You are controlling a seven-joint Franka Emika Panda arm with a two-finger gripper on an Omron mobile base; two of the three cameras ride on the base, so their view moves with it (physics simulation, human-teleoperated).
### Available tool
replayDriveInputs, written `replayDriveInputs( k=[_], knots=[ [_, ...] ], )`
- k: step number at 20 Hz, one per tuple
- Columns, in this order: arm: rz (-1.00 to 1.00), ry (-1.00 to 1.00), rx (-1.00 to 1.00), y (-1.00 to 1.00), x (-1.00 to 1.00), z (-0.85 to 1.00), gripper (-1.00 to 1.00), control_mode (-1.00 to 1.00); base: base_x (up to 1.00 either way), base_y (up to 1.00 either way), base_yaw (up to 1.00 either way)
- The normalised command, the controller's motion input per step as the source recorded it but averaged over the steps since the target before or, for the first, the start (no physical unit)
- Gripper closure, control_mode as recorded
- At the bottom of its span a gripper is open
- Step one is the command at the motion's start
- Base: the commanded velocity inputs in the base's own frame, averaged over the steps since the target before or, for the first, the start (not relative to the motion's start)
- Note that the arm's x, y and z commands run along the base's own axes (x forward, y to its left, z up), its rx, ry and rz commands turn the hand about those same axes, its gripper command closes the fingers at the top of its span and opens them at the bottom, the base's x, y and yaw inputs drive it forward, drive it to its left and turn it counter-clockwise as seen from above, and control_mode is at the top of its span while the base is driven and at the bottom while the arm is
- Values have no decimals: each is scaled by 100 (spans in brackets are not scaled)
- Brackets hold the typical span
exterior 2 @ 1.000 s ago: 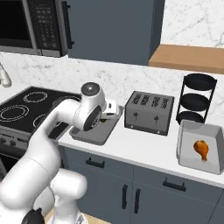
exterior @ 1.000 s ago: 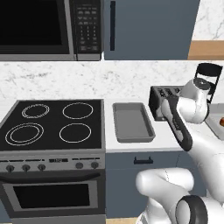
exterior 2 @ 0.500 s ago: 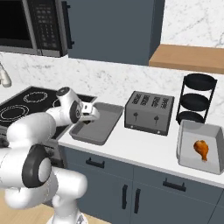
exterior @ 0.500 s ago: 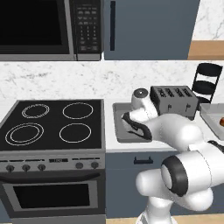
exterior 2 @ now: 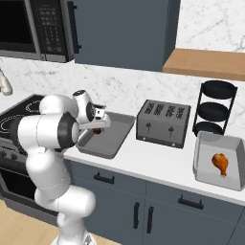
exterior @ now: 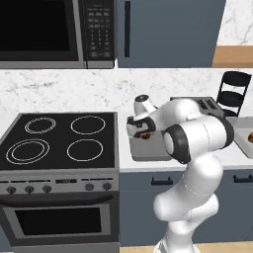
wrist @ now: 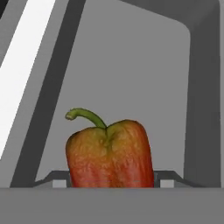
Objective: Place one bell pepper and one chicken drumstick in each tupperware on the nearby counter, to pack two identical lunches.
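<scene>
Beside the stove point(exterior: 59, 141), on the white counter point(exterior 2: 158, 162), sits a shallow grey tray point(exterior 2: 115, 139), and the gripper point(exterior 2: 97, 125) hangs low over its left part. A red bell pepper point(wrist: 109, 153) with a curled green stem stands between the fingertips point(wrist: 165, 180), over the tray's floor. From the right it shows as a small dark-red lump point(exterior 2: 97, 130) just under the hand. I cannot tell whether the jaws pinch the pepper or stand slightly off its sides. Right of the tray is a silver toaster point(exterior 2: 161, 122), then a black tiered rack point(exterior 2: 215, 107). Well apart on the far right, a second tray point(exterior 2: 217, 162) holds a chicken drumstick point(exterior 2: 220, 163).
</scene>
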Motion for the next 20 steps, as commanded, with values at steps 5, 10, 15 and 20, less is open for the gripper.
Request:
replayDriveInputs(
  k=[5, 10, 15, 20],
  knots=[
    [0, 0, 0, 0, 0, 0, -100, -100, 0, 0, 0],
    [0, -1, 2, -25, -66, 10, -100, -100, 0, 0, 0],
    [-1, -12, 9, -78, -100, 58, -100, -100, 0, 0, 0],
    [0, -8, 9, -69, -100, 89, -100, -100, 0, 0, 0]
  ],
)
